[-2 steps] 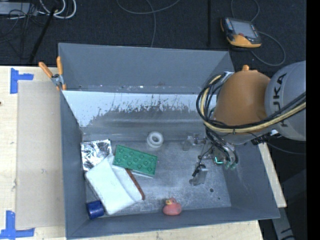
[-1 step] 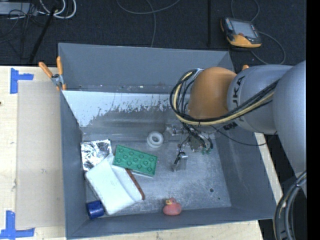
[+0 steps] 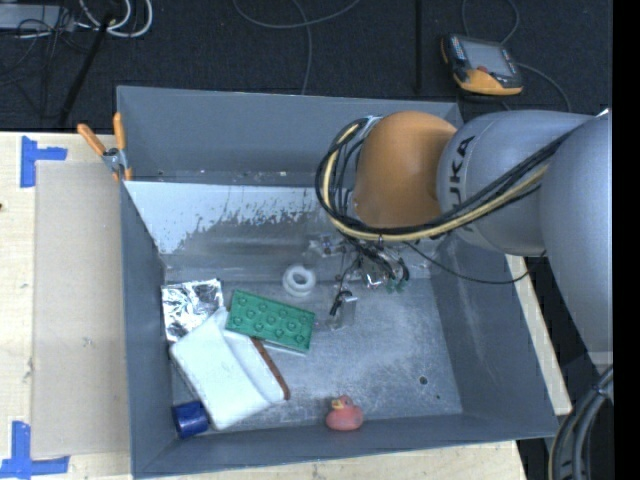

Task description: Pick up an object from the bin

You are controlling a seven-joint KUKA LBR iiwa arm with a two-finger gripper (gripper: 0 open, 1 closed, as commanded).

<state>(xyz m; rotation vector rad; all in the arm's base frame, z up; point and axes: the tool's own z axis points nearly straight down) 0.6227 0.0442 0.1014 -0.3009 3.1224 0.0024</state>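
Note:
My gripper hangs low over the middle of the bin, under the arm's orange cover. Just left of it lies a small white ring, like a roll of tape, flat on the floor. A green studded building plate lies slightly tilted below and left of the gripper, its right end close to the gripper's tip. I cannot make out anything held in the gripper.
A white folded cloth or pad with a thin brown stick along it lies at the front left. Crumpled foil sits behind it, a blue cap in the front left corner, a small pink-red toy by the front wall.

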